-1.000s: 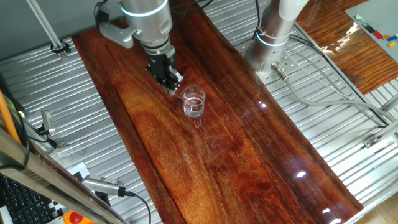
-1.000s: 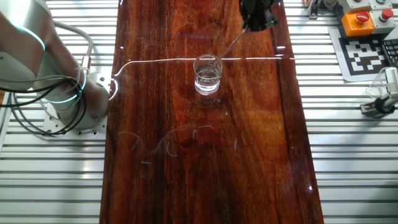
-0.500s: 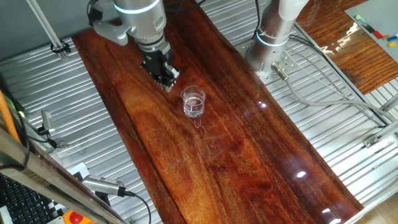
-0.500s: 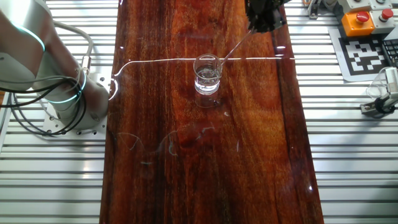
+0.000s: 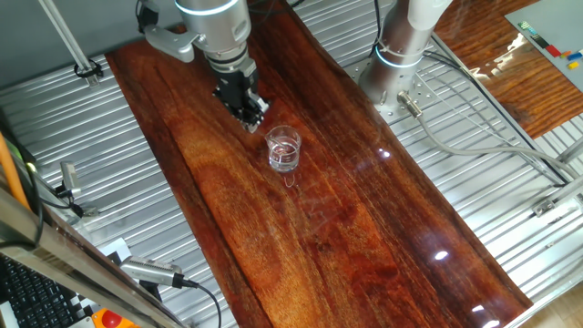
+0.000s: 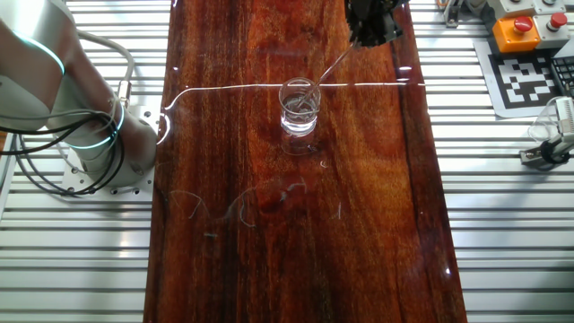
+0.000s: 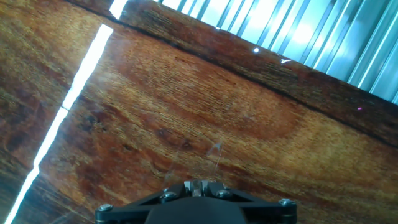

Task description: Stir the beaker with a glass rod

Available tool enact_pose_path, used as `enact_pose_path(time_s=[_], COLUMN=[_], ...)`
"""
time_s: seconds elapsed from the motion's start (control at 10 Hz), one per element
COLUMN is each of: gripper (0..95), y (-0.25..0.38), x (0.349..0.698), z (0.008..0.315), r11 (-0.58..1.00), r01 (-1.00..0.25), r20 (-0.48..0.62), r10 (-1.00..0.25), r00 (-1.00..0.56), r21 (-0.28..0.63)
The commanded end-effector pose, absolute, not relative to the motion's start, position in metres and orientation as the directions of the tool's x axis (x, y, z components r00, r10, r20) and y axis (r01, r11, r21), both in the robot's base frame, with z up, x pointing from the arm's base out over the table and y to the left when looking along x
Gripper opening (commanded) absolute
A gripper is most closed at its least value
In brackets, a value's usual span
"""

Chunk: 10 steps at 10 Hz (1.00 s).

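The beaker point(image 5: 283, 149) is a small clear glass with some liquid, standing on the wooden board; it also shows in the other fixed view point(image 6: 299, 107). My gripper point(image 5: 254, 117) hangs just up and left of it, shut on the glass rod. The glass rod point(image 6: 331, 68) slants as a thin pale line from the gripper point(image 6: 360, 36) down into the beaker's mouth. In the hand view the gripper point(image 7: 200, 185) sits at the bottom edge, its jaws closed on the rod's end, and a faint trace of the rod point(image 7: 214, 155) runs over the wood. The beaker is out of the hand view.
The dark wooden board point(image 5: 346, 219) lies on a ribbed metal table point(image 5: 100, 164). A second arm's base point(image 5: 401, 55) stands at the back right, with cables beside it. A base with cables point(image 6: 99, 135) and a button box point(image 6: 529, 27) flank the board.
The gripper swung away from the beaker and then back, ending near where it began. The rod's tilt shifted with it while its lower end stayed in the beaker.
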State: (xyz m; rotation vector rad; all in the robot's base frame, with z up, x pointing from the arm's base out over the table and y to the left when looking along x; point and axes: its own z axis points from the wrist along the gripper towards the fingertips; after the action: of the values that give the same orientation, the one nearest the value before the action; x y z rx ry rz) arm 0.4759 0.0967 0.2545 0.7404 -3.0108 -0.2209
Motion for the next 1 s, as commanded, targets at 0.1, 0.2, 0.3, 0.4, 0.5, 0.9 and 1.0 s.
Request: enact_pose_path(time_s=[0.1,0.2,0.3,0.4,0.5,0.9,1.0], gripper=[0.0,0.0,0.0,0.0,0.0,0.0,0.0], y=[0.0972,0.0964,0.096,0.0959,0.0961,0.0973,0.098], x=[0.4789,0.4795,0.4798,0.4797,0.4796,0.4794,0.4785], z=[0.2509,0.2495,0.2486,0.2484,0.2479,0.2464,0.2449], r11=[0.877,0.876,0.876,0.877,0.878,0.884,0.886], r01=[-0.459,-0.463,-0.461,-0.459,-0.457,-0.444,-0.44], r20=[0.011,0.02,0.023,0.026,0.028,0.034,0.036], r10=[-0.465,-0.469,-0.469,-0.467,-0.465,-0.453,-0.449], r00=[-0.885,-0.883,-0.883,-0.884,-0.885,-0.891,-0.893], r21=[0.142,0.138,0.139,0.14,0.14,0.145,0.146])
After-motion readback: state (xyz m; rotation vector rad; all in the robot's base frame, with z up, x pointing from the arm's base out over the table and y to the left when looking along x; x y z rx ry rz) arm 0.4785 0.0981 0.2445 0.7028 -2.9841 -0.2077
